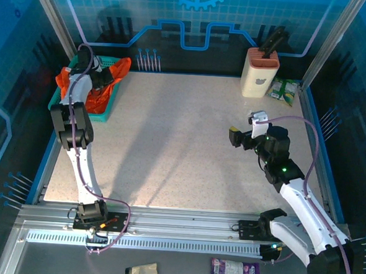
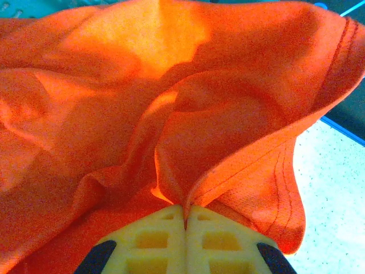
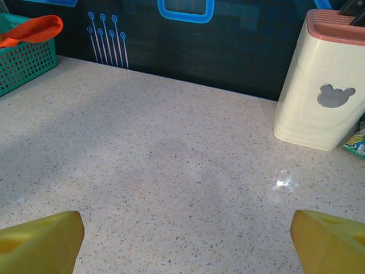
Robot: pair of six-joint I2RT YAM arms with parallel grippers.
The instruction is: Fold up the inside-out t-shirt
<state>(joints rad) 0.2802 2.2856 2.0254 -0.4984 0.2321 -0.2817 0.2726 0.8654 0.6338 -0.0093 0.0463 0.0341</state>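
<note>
The desk [image 1: 182,143] is a pale, finely speckled slab, bare across its middle and bare between the spread right fingers [image 3: 40,240]. Ahead of those fingers and off to their right, a cream knife block [image 3: 319,97] with a pink top stands upright near the desk's far edge. A green packet [image 3: 356,142] lies just beside the block, further right. Far ahead to the fingers' left, a teal mesh basket [image 3: 25,63] sits by the far left corner.
</note>
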